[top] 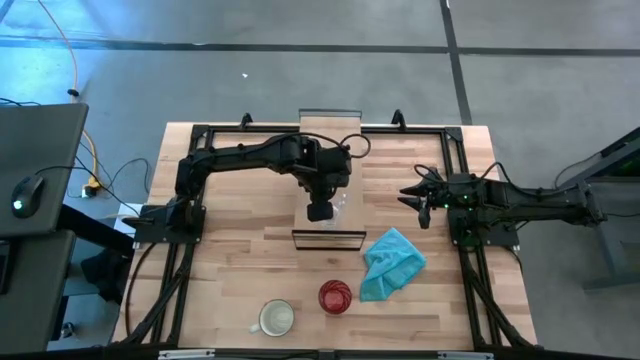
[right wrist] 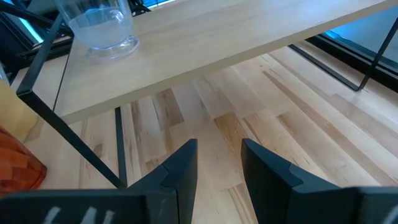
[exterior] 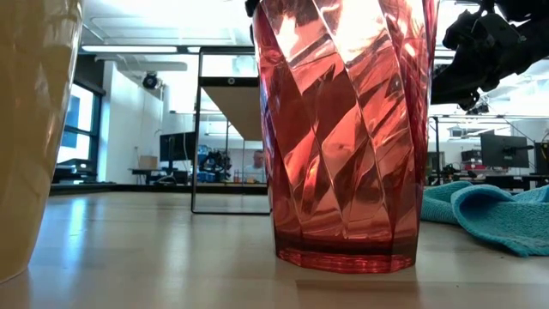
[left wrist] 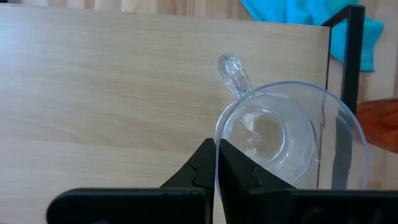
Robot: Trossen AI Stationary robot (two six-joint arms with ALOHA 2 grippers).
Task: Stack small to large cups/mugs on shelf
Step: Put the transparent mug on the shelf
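Observation:
The small clear glass (left wrist: 292, 137) has a handle (left wrist: 233, 73) and stands on its base on the light-wood shelf (top: 330, 130), near the shelf's near end. My left gripper (top: 320, 212) is over it, shut on its rim. The red cup (top: 335, 297) and the cream-white mug (top: 277, 318) stand upright on the table near its near edge. My right gripper (top: 412, 195) is open and hovers over the table to the right of the shelf. Its wrist view shows the glass (right wrist: 99, 25) on the shelf board (right wrist: 249, 31). My left gripper (left wrist: 216, 144) pinches the glass's rim wall (left wrist: 216, 132) on the side near the handle. One finger (left wrist: 239, 171) is inside the glass and one is outside. The fingers come from above, pointing down. The glass is upright with its base on the shelf.
A teal cloth (top: 392, 262) lies crumpled on the table between the shelf's near end and the right arm's base. The shelf's thin dark frame (right wrist: 68, 143) stands on legs above the tabletop. Black rails run along the table's edges. Bare wood lies left of the shelf.

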